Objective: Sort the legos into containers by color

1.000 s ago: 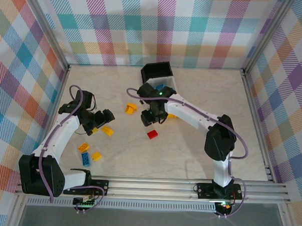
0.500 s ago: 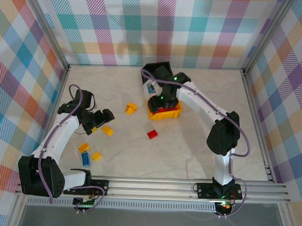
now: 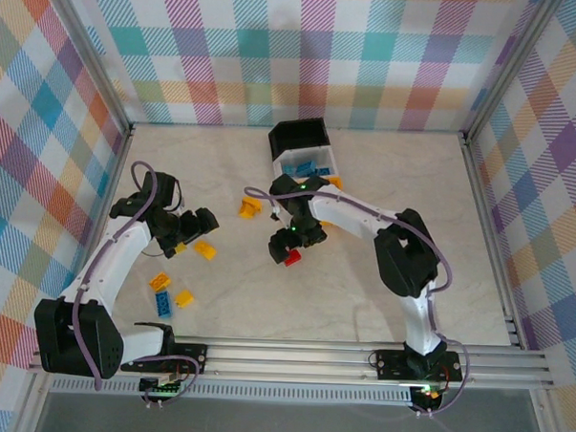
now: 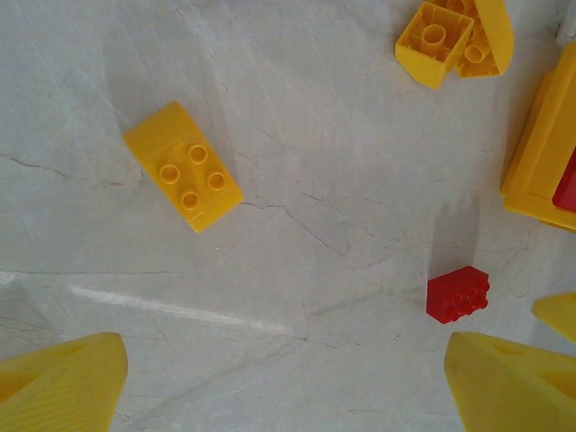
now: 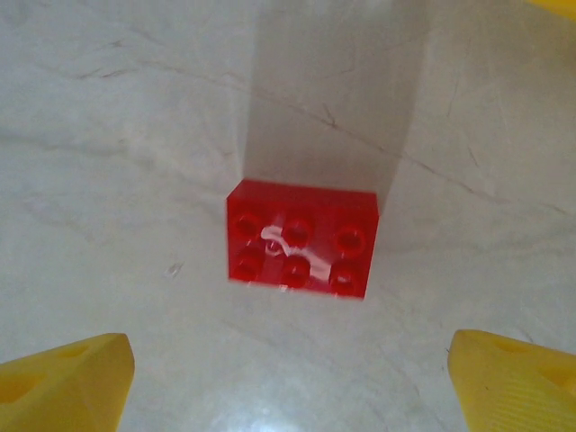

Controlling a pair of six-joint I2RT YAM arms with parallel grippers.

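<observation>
- Starting at the lower left of the overhead view, I see a blue lego [image 3: 162, 302] on the table [image 3: 380, 297], with a yellow-orange lego [image 3: 159, 280] just above it and a small yellow lego [image 3: 184, 298] just to its right.
- My left gripper [image 3: 187, 234] hovers left of centre, jaws spread wide with nothing between them. Its wrist view has a four-stud yellow lego [image 4: 183, 166] lying flat at upper left.
- My right gripper [image 5: 290, 382] hangs over the red lego [image 5: 301, 237] near mid-frame of the overhead view, jaws wide apart. That lego lies studs-up on the table and touches neither fingertip [image 5: 67, 378].
- Two yellow pieces [image 3: 250, 207] lie together just left of the right arm.
- Higher up, the yellow-orange bin [image 4: 540, 153] shows at the right edge of the left wrist view, with something red inside.
- Behind it the white bin [image 3: 332, 165] holds blue legos [image 3: 300, 167].
- At the top, the black bin [image 3: 301, 129] sits against the white one.
</observation>
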